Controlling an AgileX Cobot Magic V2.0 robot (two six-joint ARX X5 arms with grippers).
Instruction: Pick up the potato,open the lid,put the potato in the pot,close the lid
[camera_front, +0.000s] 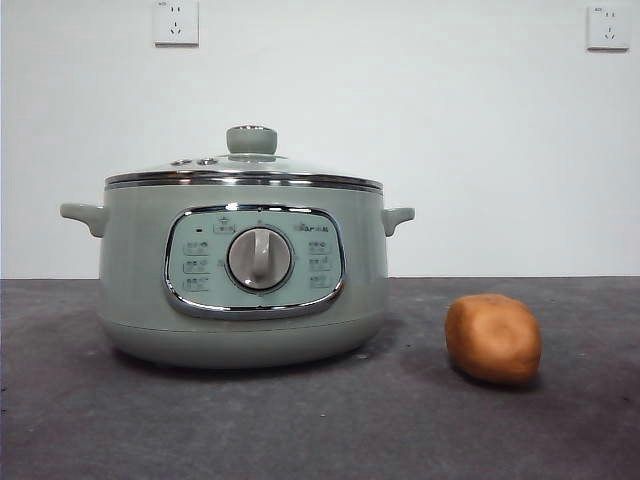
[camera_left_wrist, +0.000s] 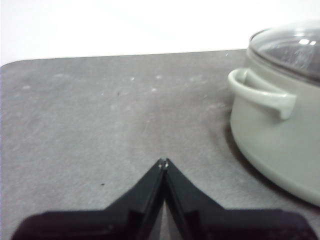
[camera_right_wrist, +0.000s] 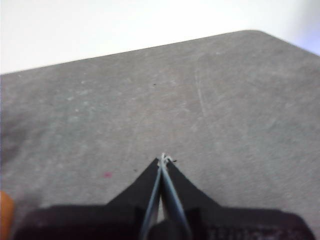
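Grey table (camera_front: 60, 420) carries pot (camera_front: 240, 300) and potato (camera_front: 493, 338).

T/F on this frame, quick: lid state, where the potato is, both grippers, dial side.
1. The lid sits closed on the pot. True.
2. The potato is inside the pot. False: it lies on the table, beside the pot and apart from it.
3. The left gripper is shut and holds nothing. True.
4. The right gripper grips the potato. False: it is shut and empty; only an orange sliver shows at the edge of its wrist view.
5. The pot's dial faces the front camera. True.
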